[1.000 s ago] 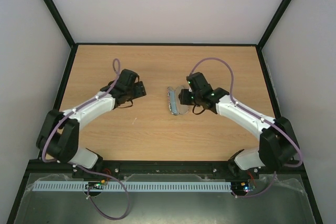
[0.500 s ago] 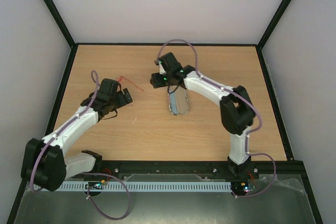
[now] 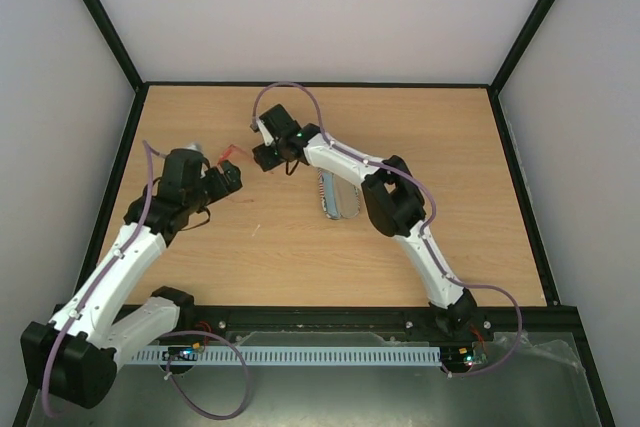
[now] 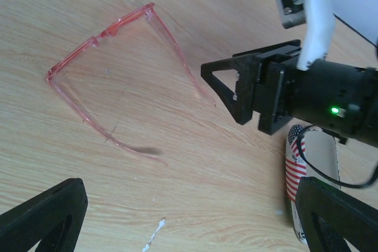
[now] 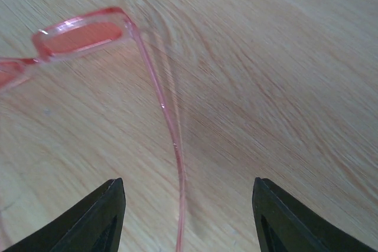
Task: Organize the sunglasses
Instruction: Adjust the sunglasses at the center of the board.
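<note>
Right gripper (image 5: 188, 196), spread wide, hovers over sunglasses (image 5: 82, 35).

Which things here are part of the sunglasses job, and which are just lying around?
Job:
sunglasses, unfolded on the table
flag-printed case, probably where they go
left hand and right hand, both open

Lying about:
small white scrap on the wood
</note>
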Robot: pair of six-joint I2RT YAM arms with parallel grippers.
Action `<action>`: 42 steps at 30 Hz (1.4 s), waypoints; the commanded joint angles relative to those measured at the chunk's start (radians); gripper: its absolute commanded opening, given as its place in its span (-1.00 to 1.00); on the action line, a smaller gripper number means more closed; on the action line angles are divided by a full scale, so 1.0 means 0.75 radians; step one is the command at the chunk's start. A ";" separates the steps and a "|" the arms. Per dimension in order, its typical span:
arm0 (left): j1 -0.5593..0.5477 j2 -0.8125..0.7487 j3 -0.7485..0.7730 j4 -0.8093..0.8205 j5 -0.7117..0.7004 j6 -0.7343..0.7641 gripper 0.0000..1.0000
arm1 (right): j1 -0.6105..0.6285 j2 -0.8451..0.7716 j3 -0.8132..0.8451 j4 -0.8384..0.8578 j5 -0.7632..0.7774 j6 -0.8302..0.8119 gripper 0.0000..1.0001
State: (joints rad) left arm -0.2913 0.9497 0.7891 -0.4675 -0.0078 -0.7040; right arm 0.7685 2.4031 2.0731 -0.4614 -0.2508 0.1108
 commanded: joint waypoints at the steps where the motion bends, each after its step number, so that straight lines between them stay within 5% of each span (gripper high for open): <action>1: 0.007 -0.053 0.001 -0.078 0.024 -0.003 0.99 | 0.009 0.075 0.079 0.026 0.094 -0.074 0.19; 19: 0.025 -0.072 -0.010 -0.105 0.029 0.016 0.99 | 0.034 0.218 0.220 0.150 0.032 -0.059 0.15; 29: 0.047 -0.078 -0.057 -0.083 0.046 0.026 0.99 | 0.032 0.168 0.116 0.192 0.201 0.087 -0.45; 34: 0.055 -0.070 -0.083 -0.059 0.063 0.027 0.98 | 0.031 0.148 0.053 0.229 0.117 0.081 -0.47; 42: 0.061 -0.079 -0.097 -0.057 0.070 0.034 0.99 | 0.029 0.158 0.067 0.181 0.259 0.107 -0.59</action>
State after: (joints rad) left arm -0.2543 0.8955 0.7330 -0.5209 0.0296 -0.6933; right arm 0.7895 2.5469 2.1170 -0.3206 -0.1192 0.1749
